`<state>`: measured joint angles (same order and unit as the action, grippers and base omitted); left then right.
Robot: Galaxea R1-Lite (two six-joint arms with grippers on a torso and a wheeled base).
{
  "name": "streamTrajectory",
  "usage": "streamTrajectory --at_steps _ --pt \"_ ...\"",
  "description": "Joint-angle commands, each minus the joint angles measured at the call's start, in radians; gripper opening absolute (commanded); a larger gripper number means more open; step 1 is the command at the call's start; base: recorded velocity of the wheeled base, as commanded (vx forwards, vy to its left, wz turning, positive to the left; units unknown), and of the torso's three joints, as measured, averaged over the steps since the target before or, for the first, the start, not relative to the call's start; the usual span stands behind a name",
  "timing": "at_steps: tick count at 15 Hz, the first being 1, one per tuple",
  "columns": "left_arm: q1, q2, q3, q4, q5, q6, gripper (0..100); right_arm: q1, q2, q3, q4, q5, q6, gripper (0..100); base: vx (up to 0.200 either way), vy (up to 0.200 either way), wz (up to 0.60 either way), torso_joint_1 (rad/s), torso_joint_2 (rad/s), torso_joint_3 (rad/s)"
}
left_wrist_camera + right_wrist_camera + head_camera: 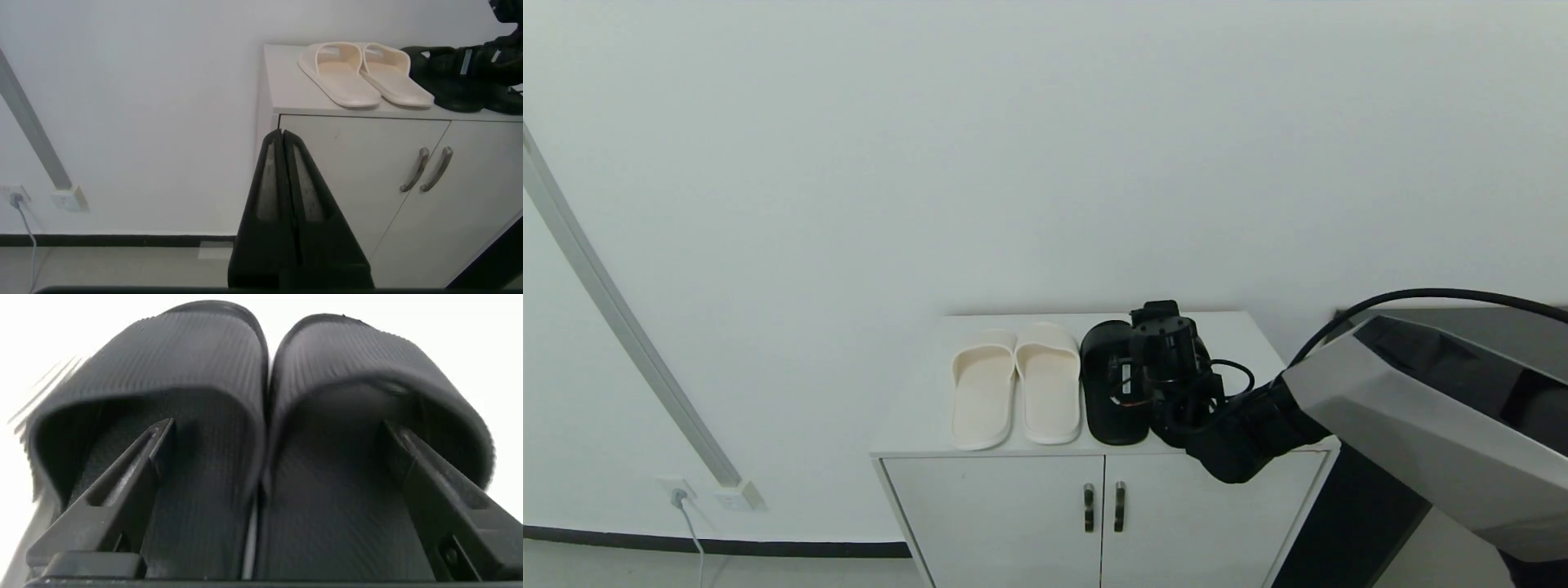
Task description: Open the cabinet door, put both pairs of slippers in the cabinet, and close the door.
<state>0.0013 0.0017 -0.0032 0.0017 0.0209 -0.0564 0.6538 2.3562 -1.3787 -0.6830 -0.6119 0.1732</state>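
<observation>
The right gripper (278, 425) is spread wide inside the two ribbed black rubber slippers (196, 376), likely to pinch them together.

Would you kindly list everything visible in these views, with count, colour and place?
cream slippers: two, cream, side by side on the cabinet top, left of the black pair
black slippers: two, black, on the cabinet top towards the right
cabinet: one, white, against the wall, both doors shut
door handles: two, dark grey, upright where the doors meet
wall socket: one, white, low on the wall left of the cabinet, cable plugged in
conduit: one, grey, slanting across the wall at the left
left pincer: one, black, shut, low before the cabinet's left side
right pincer: one, black, open, one finger under each black slipper's strap
</observation>
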Motion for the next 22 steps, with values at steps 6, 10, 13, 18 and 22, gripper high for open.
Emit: streamTrajectory --at_steps 6,10,13,18,22 --pt "0.000 0.000 0.000 0.000 0.001 -0.002 0 0.000 0.083 -0.174 0.083 0.000 0.002 0 0.000 0.000 0.00 0.000 0.00 0.000" --pt "0.000 0.000 0.000 0.000 0.001 -0.002 0 -0.006 0.087 -0.177 0.083 -0.002 0.003 0 0.000 0.000 0.00 0.000 0.00 0.000" --pt "0.000 -0.002 0.000 0.000 0.001 -0.002 0 -0.008 0.080 -0.174 0.083 -0.005 0.003 0 0.000 0.000 0.00 0.000 0.00 0.000" --pt "0.000 0.000 0.000 0.000 0.001 -0.007 0 -0.002 -0.071 -0.049 0.080 -0.008 0.000 0 0.000 0.000 0.00 0.000 0.00 0.000" --pt "0.000 0.000 0.000 0.000 0.001 -0.005 0 0.017 -0.275 0.202 0.057 0.072 -0.003 0 0.000 0.000 0.00 0.000 0.00 0.000"
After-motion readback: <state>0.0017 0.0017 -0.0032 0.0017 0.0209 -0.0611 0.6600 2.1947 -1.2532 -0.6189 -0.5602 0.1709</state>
